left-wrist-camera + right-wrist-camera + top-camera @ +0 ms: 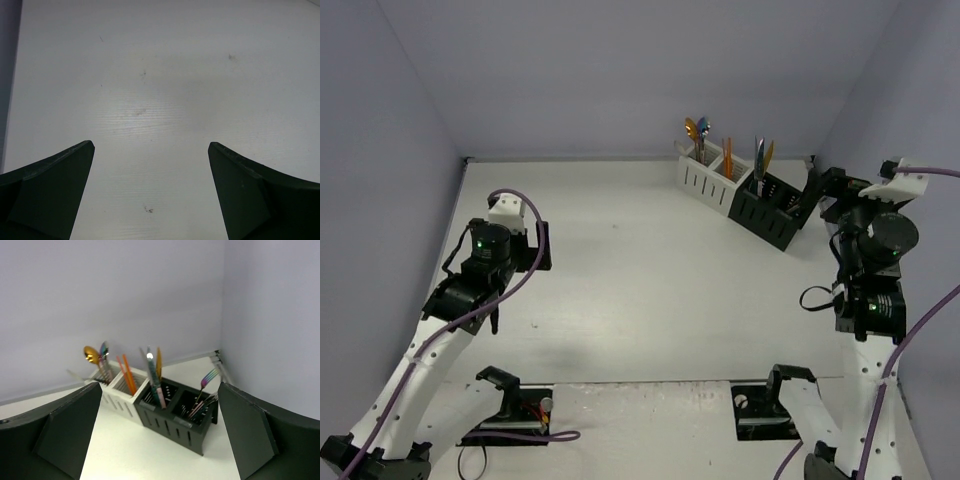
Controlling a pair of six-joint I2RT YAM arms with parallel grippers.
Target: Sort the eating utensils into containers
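The white caddy [703,180] and the black caddy [766,212] stand joined in a row at the back right. The utensils stand in them: a gold spoon [91,355] and an iridescent one in the white caddy's [117,401] far compartment, orange pieces [126,374] beside them, knives [155,375] and an iridescent fork [209,376] in the black caddy [170,426]. My right gripper [825,195] [160,385] is open and empty, just right of the black caddy and facing it. My left gripper [525,243] [151,145] is open and empty over bare table at the left.
The white table [650,290] has walls at the back and on both sides. Two black arm mounts [510,400] [772,402] sit at the near edge. Purple cables [520,270] loop along both arms. No loose utensils show on the table.
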